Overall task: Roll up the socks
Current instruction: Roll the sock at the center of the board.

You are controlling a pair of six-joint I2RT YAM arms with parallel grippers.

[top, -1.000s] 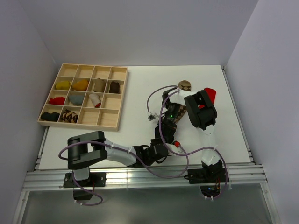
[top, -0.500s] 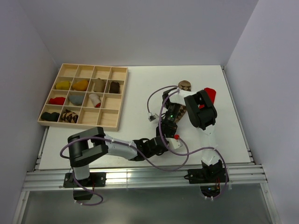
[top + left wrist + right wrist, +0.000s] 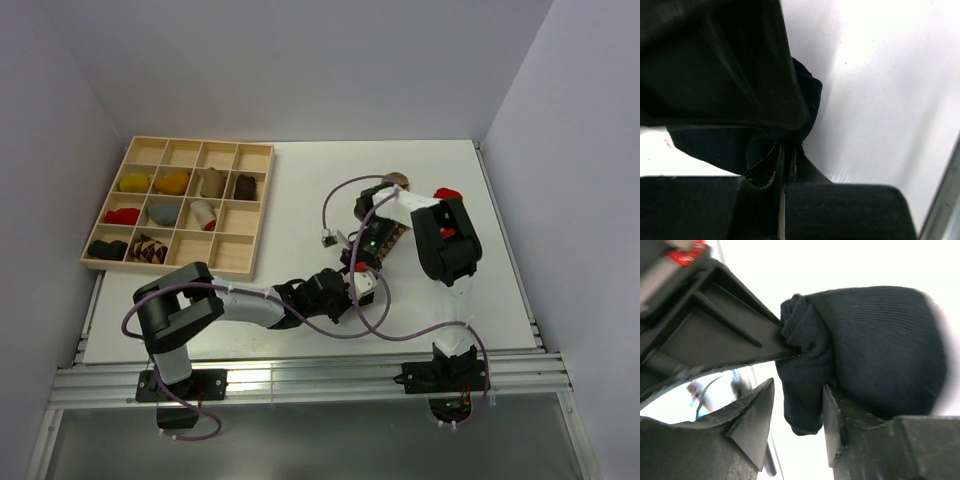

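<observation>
A partly rolled black sock (image 3: pixel 875 340) fills the right wrist view. A loose fold of it hangs between my right gripper's (image 3: pixel 797 412) fingers, which stand open: it touches one finger and leaves a gap to the other. My left gripper (image 3: pixel 785 150) is shut on a thin flap of the same sock (image 3: pixel 700 142). In the top view both grippers meet mid-table, left gripper (image 3: pixel 358 283) below right gripper (image 3: pixel 368 255), and hide the black sock. The argyle sock (image 3: pixel 396 181) and the red sock (image 3: pixel 447 193) lie behind the right arm, partly hidden.
A wooden compartment tray (image 3: pixel 165 268) stands at the back left, with several small sock bundles in its cells. Purple cables loop over the table around both arms, and a small connector (image 3: pixel 325 240) lies left of the grippers. The table's near edge runs just in front of the left arm.
My left gripper has moved up to the black sock and closed on it. My right gripper has opened its grip, and the right arm's wrist has swung slightly right.
</observation>
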